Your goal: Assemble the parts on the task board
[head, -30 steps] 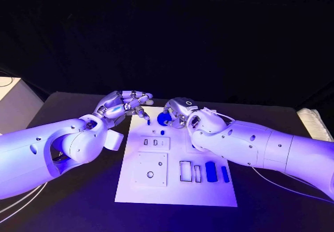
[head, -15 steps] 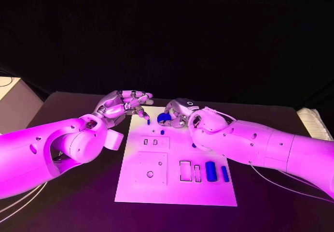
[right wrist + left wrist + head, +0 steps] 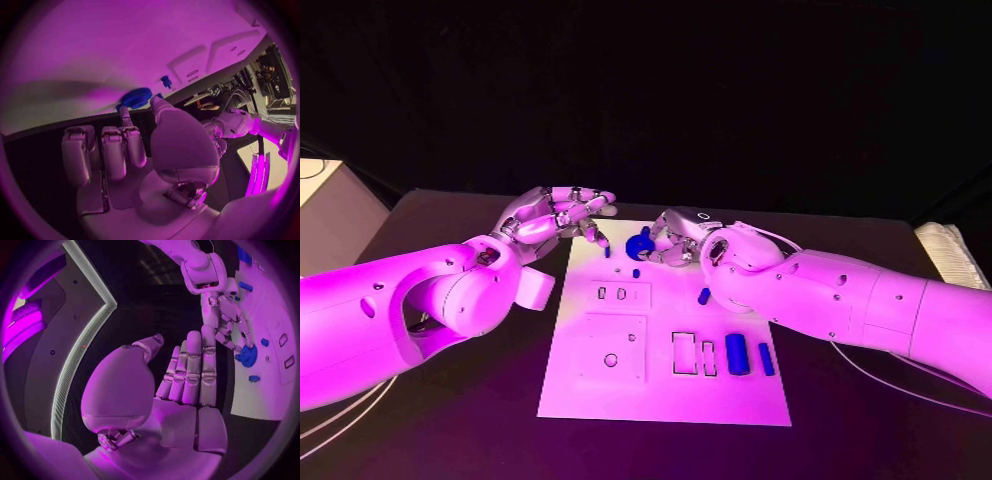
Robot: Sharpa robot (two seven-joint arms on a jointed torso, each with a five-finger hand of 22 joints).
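Right hand (image 3: pixel 678 238) at the far end of the task board (image 3: pixel 661 395), thumb and a finger drawing away from a round blue part (image 3: pixel 640 243), remaining fingers curled alongside; same hand seen from the right wrist, the round blue part (image 3: pixel 136 97) at the fingertips over the white board edge. Left hand (image 3: pixel 557 215) raised beside the board's far left corner, holding nothing, fingers straight and side by side in the left wrist view (image 3: pixel 190 371), thumb set apart. Small blue peg (image 3: pixel 636 272) lying on the board just nearer than the round part, another small blue piece (image 3: pixel 704 295) beside the right forearm. Two longer blue bars (image 3: pixel 737 354) lying side by side at the board's near right, next to rectangular slots. Board flat on the black bench (image 3: pixel 444 420).
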